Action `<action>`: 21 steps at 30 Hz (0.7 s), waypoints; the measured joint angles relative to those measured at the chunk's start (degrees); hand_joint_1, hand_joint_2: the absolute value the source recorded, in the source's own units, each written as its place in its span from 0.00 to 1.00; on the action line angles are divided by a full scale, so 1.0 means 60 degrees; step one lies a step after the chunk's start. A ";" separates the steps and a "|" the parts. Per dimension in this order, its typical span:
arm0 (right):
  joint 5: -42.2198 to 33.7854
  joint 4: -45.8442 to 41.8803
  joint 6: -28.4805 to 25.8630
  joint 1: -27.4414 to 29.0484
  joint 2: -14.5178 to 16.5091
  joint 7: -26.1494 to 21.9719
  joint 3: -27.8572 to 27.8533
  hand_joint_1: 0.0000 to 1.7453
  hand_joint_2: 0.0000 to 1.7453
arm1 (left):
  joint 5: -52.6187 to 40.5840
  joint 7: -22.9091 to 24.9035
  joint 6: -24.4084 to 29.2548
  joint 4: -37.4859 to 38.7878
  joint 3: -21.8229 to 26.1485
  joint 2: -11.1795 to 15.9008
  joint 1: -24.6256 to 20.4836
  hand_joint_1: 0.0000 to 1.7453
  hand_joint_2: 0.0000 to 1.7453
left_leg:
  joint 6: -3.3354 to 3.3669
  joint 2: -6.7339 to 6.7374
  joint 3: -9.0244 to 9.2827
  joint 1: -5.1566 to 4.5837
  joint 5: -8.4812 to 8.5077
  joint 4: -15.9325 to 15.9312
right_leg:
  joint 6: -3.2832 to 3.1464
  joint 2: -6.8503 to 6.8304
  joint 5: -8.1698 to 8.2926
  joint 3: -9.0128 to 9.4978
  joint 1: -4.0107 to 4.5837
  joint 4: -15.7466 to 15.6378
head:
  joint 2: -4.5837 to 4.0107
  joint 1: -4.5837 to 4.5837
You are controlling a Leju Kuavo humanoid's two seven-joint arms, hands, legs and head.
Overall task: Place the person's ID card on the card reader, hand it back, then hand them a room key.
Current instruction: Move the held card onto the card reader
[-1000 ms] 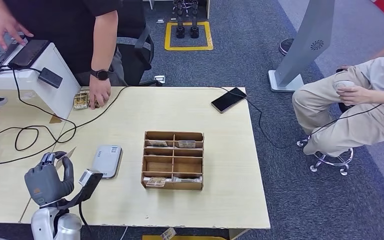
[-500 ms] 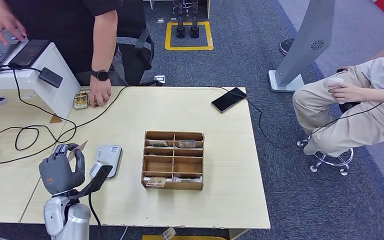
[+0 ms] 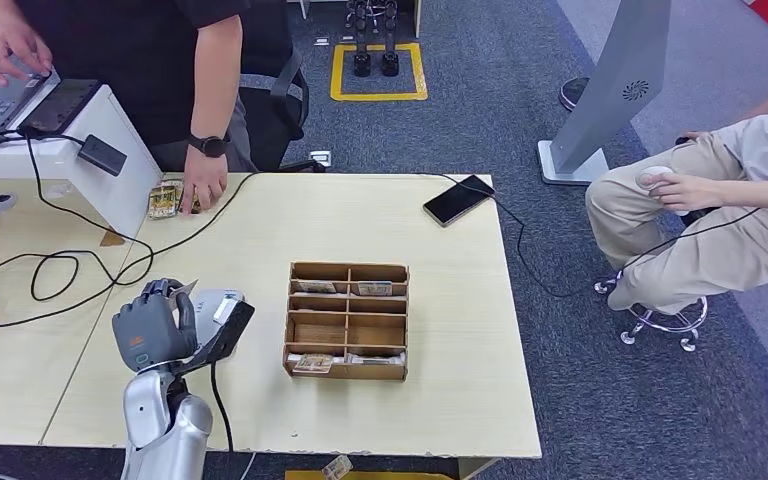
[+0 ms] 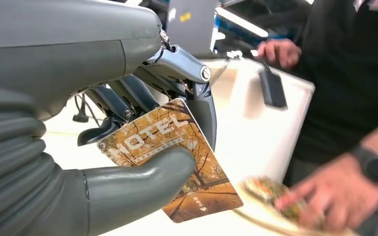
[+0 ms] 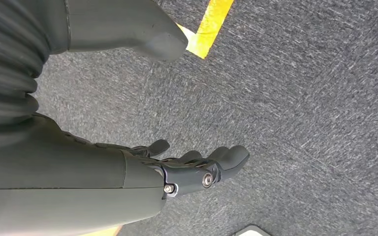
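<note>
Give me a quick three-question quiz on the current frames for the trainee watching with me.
1. True or false: the left hand holds a card printed with the word MOTEL.
2. Multiple choice: the black phone lies (A) inside the wooden organizer, (B) near the table's far right corner, (C) on the card reader.
3. Fill in: the right hand hangs over grey ____.

Key: 1 true; 2 B; 3 carpet.
</note>
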 joint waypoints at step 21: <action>-0.0344 -0.0299 -0.0043 0.0083 0.0003 -0.0406 0.0089 0.00 1.00 | 0.0002 0.1332 0.0005 0.1635 -0.2332 0.0712 -0.0248 1.00 1.00 | 0.0000 0.0000 -0.0005 0.0000 -0.0001 0.0000 | 0.0002 0.0003 0.0000 -0.0004 0.0000 0.0000 | 0.0000 0.0002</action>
